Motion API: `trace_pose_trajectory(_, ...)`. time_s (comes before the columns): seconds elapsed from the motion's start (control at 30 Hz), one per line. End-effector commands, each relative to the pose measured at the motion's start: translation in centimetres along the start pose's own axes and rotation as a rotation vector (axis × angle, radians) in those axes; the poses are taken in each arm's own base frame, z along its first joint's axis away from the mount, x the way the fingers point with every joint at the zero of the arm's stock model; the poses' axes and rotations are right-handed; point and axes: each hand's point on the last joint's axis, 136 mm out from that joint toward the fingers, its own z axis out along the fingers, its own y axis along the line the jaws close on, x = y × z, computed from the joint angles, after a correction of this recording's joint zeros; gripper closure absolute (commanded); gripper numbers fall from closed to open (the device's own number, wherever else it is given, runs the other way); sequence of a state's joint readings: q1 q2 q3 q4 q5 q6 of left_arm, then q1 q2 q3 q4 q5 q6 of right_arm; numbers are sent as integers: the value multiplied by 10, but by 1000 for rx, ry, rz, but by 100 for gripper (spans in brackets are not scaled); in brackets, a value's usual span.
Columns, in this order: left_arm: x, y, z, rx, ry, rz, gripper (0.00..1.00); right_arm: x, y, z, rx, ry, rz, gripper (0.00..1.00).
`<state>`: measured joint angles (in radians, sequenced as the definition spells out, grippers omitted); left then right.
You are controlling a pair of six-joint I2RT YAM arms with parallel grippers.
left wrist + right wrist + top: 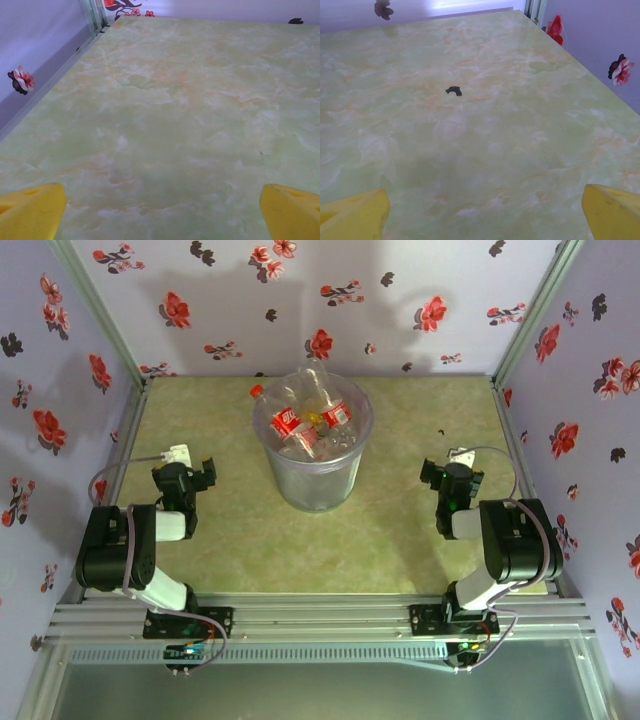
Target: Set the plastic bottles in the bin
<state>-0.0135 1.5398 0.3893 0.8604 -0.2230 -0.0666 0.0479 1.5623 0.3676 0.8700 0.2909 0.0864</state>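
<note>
Item 1, the plastic bottles [300, 425]: seen from the top external camera, they lie heaped inside the bin [313, 480]. Red labels show on at least two of them through the open top. One red-capped bottle [262, 395] leans on the left rear rim, with its cap poking out over the edge. A clear bottle stands tilted at the rear of the heap. The exact count cannot be told from this view.

Item 2, the bin: translucent and round-rimmed, it stands upright at the middle of the bench [400, 530], toward the rear wall. It sits between the two arms and is well apart from both.

Item 3, the left pincer [186, 470]: it sits to the left of the bin, low over the bench, pointing toward the back wall. In the left wrist view its yellow fingers [30, 212] stand at the two bottom corners, spread wide, with nothing but bare green marbled surface between them. It holds nothing.

Item 4, the right pincer [452, 473]: it mirrors the left, to the right of the bin. In the right wrist view its yellow fingers [352, 217] are likewise wide apart and hold nothing. A small dark mark [453, 90] lies on the bench ahead of them.

Item 5, surroundings: flower-patterned walls [400, 300] enclose the bench on three sides.
</note>
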Motion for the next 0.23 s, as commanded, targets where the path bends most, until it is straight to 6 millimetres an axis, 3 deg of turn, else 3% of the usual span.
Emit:
trace_pose_trajectory(0.0,-8,-3,0,12,-35,22,0,-13,2,3,-11,-31,21,1)
trace_pose_trajectory(0.2,-8,-3,0,11,-35,22,0,-14,-1,1,-2,-46,27,1)
